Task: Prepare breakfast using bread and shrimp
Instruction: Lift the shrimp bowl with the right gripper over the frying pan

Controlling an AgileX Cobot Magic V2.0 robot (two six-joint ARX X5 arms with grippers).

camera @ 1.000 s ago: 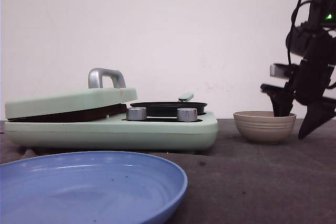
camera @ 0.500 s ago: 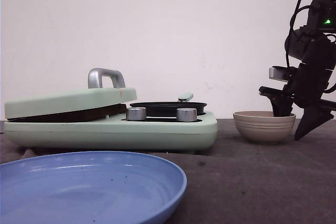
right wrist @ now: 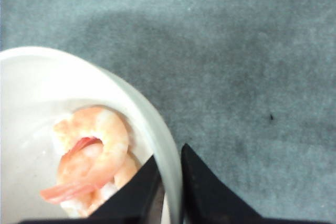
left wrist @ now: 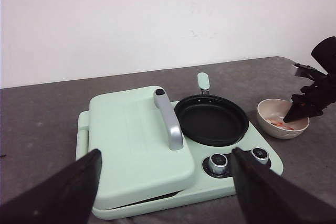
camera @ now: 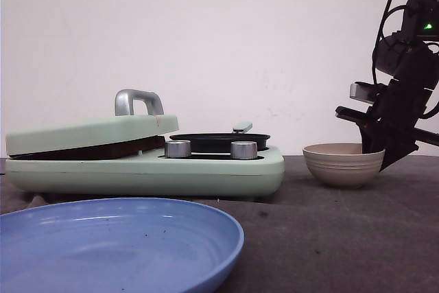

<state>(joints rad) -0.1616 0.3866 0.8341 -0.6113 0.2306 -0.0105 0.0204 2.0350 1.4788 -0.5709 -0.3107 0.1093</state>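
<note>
So we had the right gripper [right wrist: 169, 182] pinched narrow on the bowl's [camera: 343, 165] rim, one finger inside and one outside, probably to tip the shrimp [right wrist: 92, 156] sitting inside into the pan [left wrist: 211, 119].

The blue plate [camera: 116, 241] is cut off by the front view's near and left edges. The bowl's [camera: 343, 164] wall hides the shrimp [right wrist: 92, 161] there, and the right wrist view crops the bowl's left side. Whatever lies under the closed green lid [left wrist: 134, 140] is hidden. The left gripper's fingers [left wrist: 63, 192] run off the frame.
</note>
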